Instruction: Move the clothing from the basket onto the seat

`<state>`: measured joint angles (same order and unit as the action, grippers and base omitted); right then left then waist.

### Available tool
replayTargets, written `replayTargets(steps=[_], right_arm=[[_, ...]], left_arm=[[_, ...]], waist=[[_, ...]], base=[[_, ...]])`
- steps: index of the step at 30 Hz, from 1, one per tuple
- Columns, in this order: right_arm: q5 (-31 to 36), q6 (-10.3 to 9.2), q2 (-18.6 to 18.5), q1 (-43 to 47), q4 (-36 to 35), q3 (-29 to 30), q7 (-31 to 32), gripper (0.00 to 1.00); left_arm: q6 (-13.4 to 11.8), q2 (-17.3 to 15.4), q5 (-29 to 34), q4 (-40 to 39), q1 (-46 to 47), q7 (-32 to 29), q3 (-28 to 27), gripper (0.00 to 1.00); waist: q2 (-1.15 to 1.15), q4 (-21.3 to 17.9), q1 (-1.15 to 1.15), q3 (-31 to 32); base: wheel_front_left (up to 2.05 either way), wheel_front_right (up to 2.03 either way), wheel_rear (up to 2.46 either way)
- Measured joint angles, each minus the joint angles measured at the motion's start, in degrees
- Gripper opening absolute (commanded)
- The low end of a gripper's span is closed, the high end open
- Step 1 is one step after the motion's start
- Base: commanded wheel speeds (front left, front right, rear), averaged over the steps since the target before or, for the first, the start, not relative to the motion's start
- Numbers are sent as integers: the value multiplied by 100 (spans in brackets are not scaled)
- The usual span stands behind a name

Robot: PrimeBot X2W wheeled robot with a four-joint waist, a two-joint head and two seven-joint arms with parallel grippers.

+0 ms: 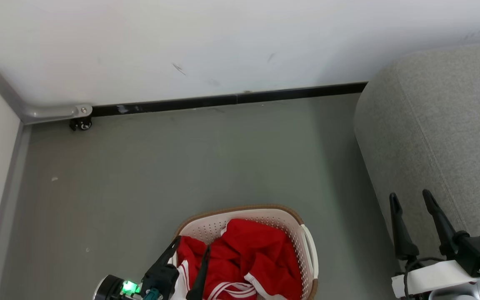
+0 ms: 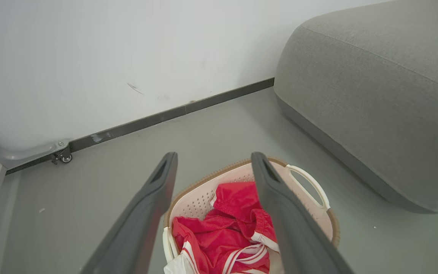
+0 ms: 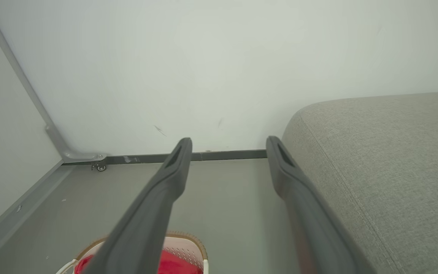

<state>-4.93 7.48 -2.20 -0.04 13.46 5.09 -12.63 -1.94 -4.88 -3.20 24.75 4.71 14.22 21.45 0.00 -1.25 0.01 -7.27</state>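
The cream basket (image 1: pixel 244 211) stands on the floor at the bottom centre, with the red clothing (image 1: pixel 248 254) heaped inside and white stripes showing. My left gripper (image 1: pixel 192 246) hangs open just over the basket's left side, nothing between its fingers. In the left wrist view the open gripper (image 2: pixel 215 156) points nearly level towards the wall, with the clothing (image 2: pixel 234 228) in the basket (image 2: pixel 200 201) low in view. My right gripper (image 1: pixel 410 195) is open and empty beside the grey seat (image 1: pixel 440 137). The right wrist view has that gripper (image 3: pixel 229 140), the seat (image 3: pixel 386 160) and the basket (image 3: pixel 184 249).
A white wall with a black skirting (image 1: pixel 231 100) runs behind. In the left corner a metal frame ends in a small caster (image 1: pixel 81 123), with a pale panel along the left. Grey floor (image 1: pixel 181 166) lies between basket, wall and seat.
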Motion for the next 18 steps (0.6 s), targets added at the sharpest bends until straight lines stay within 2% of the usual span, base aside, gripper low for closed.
replayTargets(steps=[18], right_arm=[[2, 0, -2, -414, -605, -45, -49, 100]], left_arm=[[-7, 9, 197, 648, 802, 0, 4, 100]], waist=[[0, -166, 0, -992]], base=[[0, 0, 0]])
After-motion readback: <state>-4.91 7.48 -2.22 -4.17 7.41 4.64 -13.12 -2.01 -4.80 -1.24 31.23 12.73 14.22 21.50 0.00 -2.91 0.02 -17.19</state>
